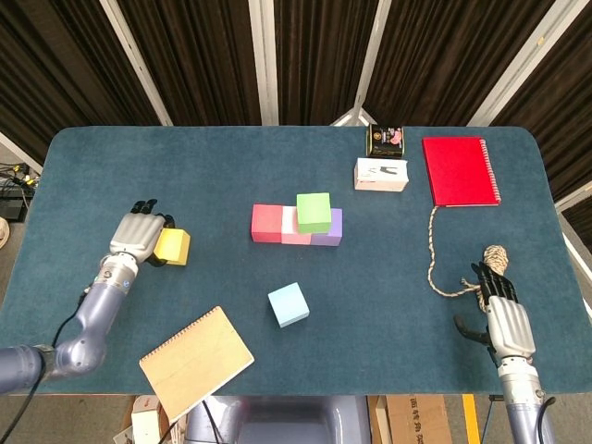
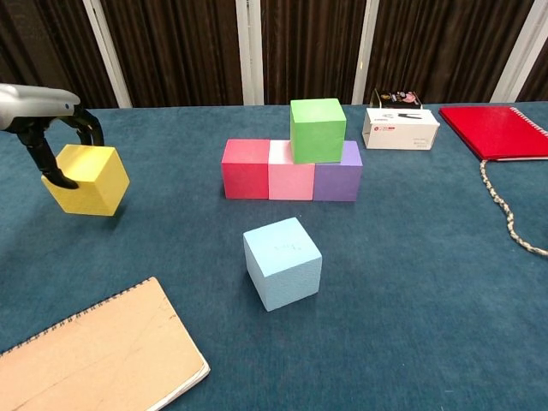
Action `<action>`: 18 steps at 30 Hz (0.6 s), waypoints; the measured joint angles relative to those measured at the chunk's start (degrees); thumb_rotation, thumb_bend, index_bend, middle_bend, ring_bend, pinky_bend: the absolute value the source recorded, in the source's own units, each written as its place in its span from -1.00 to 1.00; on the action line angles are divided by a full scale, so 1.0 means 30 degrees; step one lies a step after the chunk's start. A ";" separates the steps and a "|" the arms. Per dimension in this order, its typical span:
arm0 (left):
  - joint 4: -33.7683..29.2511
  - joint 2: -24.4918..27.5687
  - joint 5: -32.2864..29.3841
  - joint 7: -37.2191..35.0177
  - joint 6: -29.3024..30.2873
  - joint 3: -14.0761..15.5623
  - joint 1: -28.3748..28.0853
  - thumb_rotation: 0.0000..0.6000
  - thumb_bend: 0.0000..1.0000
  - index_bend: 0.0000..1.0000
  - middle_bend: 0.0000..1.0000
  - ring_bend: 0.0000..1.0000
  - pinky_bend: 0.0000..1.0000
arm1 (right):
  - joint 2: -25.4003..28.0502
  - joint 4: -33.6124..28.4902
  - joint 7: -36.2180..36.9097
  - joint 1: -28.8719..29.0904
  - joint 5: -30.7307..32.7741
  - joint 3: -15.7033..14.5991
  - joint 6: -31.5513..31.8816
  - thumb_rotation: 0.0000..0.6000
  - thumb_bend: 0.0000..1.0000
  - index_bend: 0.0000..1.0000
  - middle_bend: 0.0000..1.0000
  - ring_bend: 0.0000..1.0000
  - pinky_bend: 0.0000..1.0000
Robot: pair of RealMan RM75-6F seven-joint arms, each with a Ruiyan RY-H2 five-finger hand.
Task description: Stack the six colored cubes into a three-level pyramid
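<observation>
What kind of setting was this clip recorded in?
Probably a lab or demo room, not a home: a table with blue felt-like cover, dark curtains behind, and staged foam cubes like the yellow cube.

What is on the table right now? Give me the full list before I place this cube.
yellow cube: 1, yellow, held at table's left side
red cube: 1, red, left end of base row
pink cube: 1, pink, middle of base row
purple cube: 1, purple, right end of base row
green cube: 1, green, on pink and purple cubes
blue cube: 1, light blue, alone in front of the row
tan notebook: 1, tan, front left
red notebook: 1, red, back right
white box: 1, white, left of red notebook
tin: 1, dark, behind white box
rope: 1, beige, right side
left hand: holds yellow cube
right hand: front right, open, beside rope's knot
</observation>
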 measured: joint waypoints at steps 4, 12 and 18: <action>0.0258 -0.0998 -0.1132 0.0537 0.1144 -0.0438 -0.0262 1.00 -0.33 -0.32 -0.34 -0.92 -1.00 | 0.0021 -0.0001 0.0045 0.0025 -0.0092 -0.0041 -0.0062 1.00 -0.31 -0.93 -0.97 -1.00 -1.00; 0.0300 -0.1844 -0.3843 0.1677 0.2284 -0.1220 -0.0624 1.00 -0.34 -0.37 -0.38 -0.92 -1.00 | 0.0097 0.0043 0.0218 0.0060 -0.0076 -0.0062 -0.0238 1.00 -0.31 -0.93 -0.97 -1.00 -1.00; 0.0444 -0.1895 -0.5196 0.2286 0.1929 -0.1736 -0.0929 1.00 -0.34 -0.44 -0.43 -0.94 -1.00 | 0.0084 0.0053 0.0144 0.0106 -0.0044 -0.0088 -0.0336 1.00 -0.31 -0.93 -0.97 -1.00 -1.00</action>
